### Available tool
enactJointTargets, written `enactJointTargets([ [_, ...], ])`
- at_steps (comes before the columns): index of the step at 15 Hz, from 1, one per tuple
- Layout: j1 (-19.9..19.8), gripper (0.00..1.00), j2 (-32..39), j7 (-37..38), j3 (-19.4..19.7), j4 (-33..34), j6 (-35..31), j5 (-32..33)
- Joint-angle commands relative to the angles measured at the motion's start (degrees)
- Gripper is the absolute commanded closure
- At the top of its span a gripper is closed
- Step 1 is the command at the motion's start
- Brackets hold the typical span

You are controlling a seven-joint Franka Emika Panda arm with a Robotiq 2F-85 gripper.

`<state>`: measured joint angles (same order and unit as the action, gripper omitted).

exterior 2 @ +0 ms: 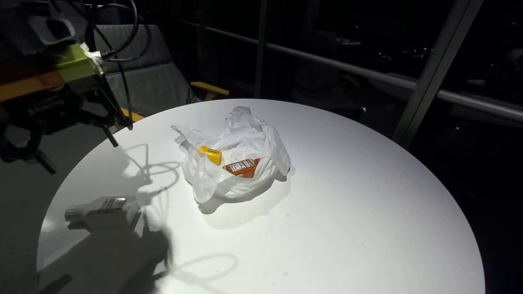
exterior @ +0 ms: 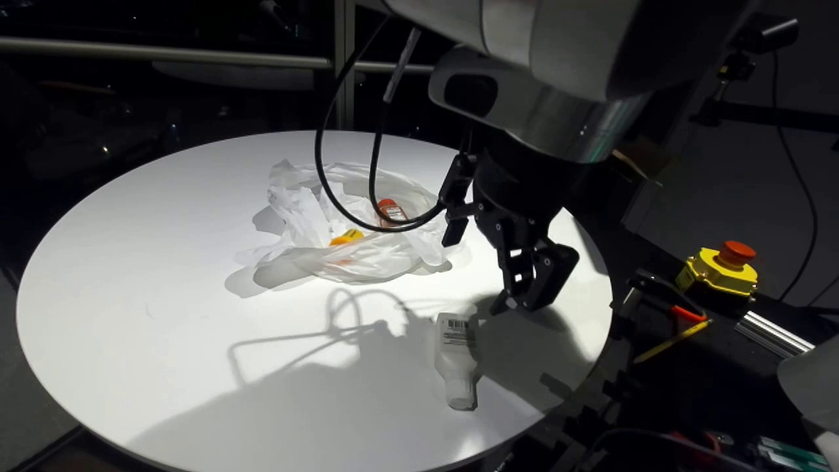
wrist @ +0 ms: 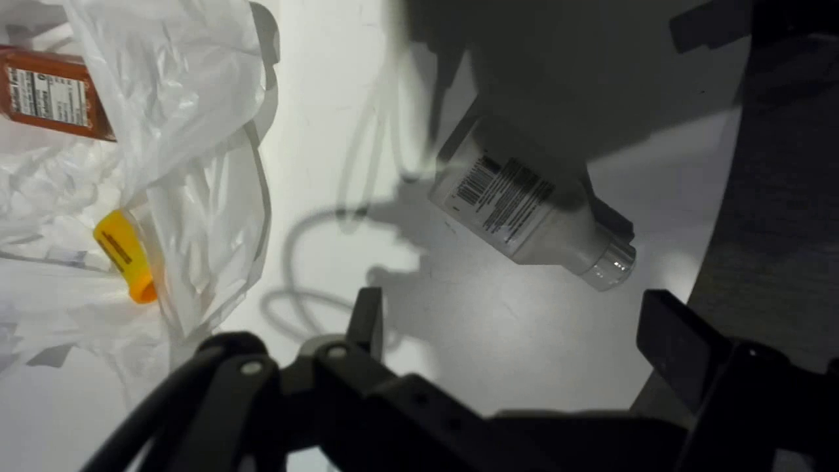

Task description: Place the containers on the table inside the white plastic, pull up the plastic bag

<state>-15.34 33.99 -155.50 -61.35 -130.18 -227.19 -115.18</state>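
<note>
On the white round table [exterior 2: 347,204] the white plastic bag [exterior 2: 278,147] lies spread with its mouth upward. Inside it rest a brown-orange container with a red lid [exterior 2: 242,167] and a small yellow container [exterior 2: 211,155]; the wrist view also shows the brown-orange container [wrist: 49,98] and the yellow one [wrist: 124,252]. A white bottle [wrist: 505,196] with a printed label lies on its side outside the bag, near the table's edge. Above the table my gripper [exterior: 482,269] hangs open. Its fingers [wrist: 367,321] hold nothing, and the bottle's cap shows just beyond them in the wrist view.
Black cables [exterior: 321,151] loop out from the gripper over the bag in an exterior view. Beside the table a dark bench carries a yellow-and-red button device [exterior: 724,269] and a yellow pencil [exterior: 672,342]. A grey armchair [exterior 2: 143,73] stands behind the table.
</note>
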Motion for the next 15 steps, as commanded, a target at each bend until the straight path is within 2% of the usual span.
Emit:
enactJointTargets([
  [1, 6.11, 0.00, 0.27, -0.93, 2.35, -2.72, -1.74, 5.14],
  [3, 8.50, 0.00, 1.82, -2.91, 3.42, -3.26, -2.96, 7.50],
  [4, 9.13, 0.00, 3.14, -1.59, 3.08, -4.30, -4.03, 10.45],
  [9, 15.24, 0.00, 9.19, -1.91, 9.23, -4.13, -8.20, 21.23],
  [13, 18.55, 0.00, 13.27, -1.96, 13.77, -3.87, -10.04, 24.97],
  [14, 25.56, 0.00, 8.52, -1.95, 20.80, -4.24, -3.99, 21.62],
  [15, 26.91, 0.00, 9.42, -1.92, 22.72, -3.84, -3.54, 21.86],
])
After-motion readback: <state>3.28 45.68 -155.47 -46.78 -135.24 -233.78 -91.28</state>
